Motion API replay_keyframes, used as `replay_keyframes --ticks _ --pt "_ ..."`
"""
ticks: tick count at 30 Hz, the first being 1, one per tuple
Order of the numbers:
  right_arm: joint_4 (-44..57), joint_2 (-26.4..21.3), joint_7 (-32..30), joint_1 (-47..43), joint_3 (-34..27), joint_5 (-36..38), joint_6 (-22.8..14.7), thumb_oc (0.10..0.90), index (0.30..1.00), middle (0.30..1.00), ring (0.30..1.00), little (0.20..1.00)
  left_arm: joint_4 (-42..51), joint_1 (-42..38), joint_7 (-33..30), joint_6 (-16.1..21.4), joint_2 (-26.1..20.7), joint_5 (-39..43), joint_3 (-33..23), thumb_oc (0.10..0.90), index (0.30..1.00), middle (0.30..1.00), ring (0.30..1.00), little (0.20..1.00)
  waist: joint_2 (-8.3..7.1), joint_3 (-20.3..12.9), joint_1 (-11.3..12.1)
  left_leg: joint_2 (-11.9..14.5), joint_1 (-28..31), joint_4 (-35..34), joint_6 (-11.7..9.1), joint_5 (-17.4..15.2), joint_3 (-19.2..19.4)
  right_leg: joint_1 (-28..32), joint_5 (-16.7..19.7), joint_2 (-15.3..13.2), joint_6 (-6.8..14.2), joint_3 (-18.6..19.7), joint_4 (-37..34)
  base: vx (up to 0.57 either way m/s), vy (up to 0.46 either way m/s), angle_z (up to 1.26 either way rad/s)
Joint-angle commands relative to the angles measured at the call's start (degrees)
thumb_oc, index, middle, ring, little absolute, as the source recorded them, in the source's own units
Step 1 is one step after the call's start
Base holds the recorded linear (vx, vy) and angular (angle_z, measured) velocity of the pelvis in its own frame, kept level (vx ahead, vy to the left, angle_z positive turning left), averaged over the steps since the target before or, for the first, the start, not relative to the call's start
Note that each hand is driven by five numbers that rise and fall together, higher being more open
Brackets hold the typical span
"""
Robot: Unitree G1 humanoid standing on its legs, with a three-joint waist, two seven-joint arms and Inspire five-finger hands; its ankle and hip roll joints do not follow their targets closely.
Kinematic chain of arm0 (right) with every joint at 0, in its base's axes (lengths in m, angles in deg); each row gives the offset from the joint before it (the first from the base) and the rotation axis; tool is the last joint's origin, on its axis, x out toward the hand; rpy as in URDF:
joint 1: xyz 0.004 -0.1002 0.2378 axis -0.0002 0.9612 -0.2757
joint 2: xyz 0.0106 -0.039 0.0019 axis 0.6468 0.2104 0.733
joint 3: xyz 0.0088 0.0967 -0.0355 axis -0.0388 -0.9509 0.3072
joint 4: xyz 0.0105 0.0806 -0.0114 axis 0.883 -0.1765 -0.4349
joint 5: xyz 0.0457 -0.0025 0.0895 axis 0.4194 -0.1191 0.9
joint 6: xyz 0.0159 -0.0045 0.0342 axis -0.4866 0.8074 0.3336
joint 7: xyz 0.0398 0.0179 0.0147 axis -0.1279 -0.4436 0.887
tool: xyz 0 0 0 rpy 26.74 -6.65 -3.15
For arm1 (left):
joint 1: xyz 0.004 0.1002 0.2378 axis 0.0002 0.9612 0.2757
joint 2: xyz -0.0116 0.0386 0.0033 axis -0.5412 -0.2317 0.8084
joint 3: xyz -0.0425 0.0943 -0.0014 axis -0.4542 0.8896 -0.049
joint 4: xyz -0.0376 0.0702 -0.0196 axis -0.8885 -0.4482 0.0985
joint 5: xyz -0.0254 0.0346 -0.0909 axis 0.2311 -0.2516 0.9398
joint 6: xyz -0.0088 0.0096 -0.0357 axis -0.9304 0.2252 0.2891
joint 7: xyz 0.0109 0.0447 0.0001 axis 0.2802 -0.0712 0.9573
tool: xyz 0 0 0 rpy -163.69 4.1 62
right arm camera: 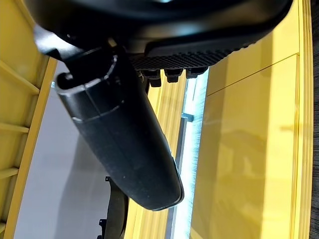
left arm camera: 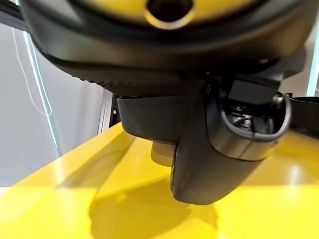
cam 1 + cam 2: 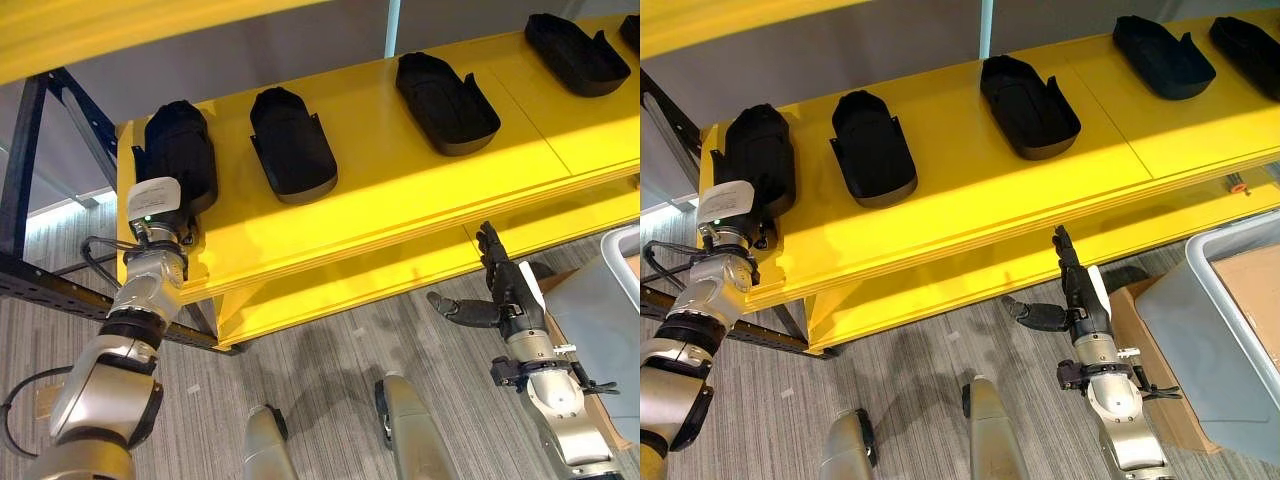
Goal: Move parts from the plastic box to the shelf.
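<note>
A glossy yellow shelf (image 3: 400, 190) runs from nine o'clock up toward two o'clock, carrying a row of matte black, shoe-shaped moulded parts, with the grey plastic box (image 3: 1230, 330) at four o'clock. At its nine-o'clock end the left hand (image 3: 160, 200) is open at the endmost part (image 3: 180, 150) on the board; coming away cleanly probably means keeping the fingers open while drawing straight back. The right hand (image 3: 1075, 290) hangs open and empty below the shelf edge.

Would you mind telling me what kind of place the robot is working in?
Probably a factory or warehouse parts area: a yellow shelf on a metal frame holds a row of black parts, with a plastic box nearby.
</note>
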Motion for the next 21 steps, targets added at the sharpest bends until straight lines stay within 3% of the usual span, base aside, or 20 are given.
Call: replay_keyframes --ticks 1,6,16,21 --pt "7.3 0.7 0.0 -4.5 -5.1 -0.4 -5.2 0.9 1.0 1.0 1.0 1.0 -1.9 10.1 5.8 -2.1 -5.9 -0.5 -0.6 0.9 1.0 1.0 1.0 1.0 -2.49 3.2 1.7 0.2 0.7 3.2 4.2 -3.7 1.1 3.7 0.3 -1.9 1.3 2.5 -4.1 0.0 0.0 0.0" --pt "7.5 0.6 0.6 -3.7 -5.3 -0.2 -5.3 0.9 1.0 1.0 1.0 1.0 1.1 13.8 5.8 -2.1 -7.8 -0.7 -3.3 0.9 1.0 1.0 1.0 1.0 -2.65 2.9 2.0 0.2 0.6 3.3 4.3 -3.8 1.1 3.3 0.4 -2.0 1.4 2.5 -4.0 0.0 0.0 0.0" --pt "7.7 1.2 1.0 -2.5 -7.4 -0.9 -4.2 0.9 1.0 1.0 1.0 1.0 11.0 23.5 6.1 -3.2 -5.8 -3.5 -9.8 0.9 1.0 1.0 1.0 1.0 -2.8 3.0 2.8 -0.3 -0.1 3.5 4.4 -4.1 0.7 3.1 0.2 -2.1 1.3 2.1 -3.7 0.0 0.0 0.0" --pt "7.9 0.8 1.3 -2.3 -7.5 -0.9 -3.5 0.9 1.0 1.0 1.0 1.0 12.6 22.7 6.5 -3.8 -5.9 -3.9 -10.9 0.9 1.0 1.0 1.0 1.0 -2.75 2.8 2.7 -0.3 -0.3 3.4 4.4 -4.1 0.8 2.8 0.3 -2.0 1.2 2.1 -3.8 0.0 0.0 0.0"
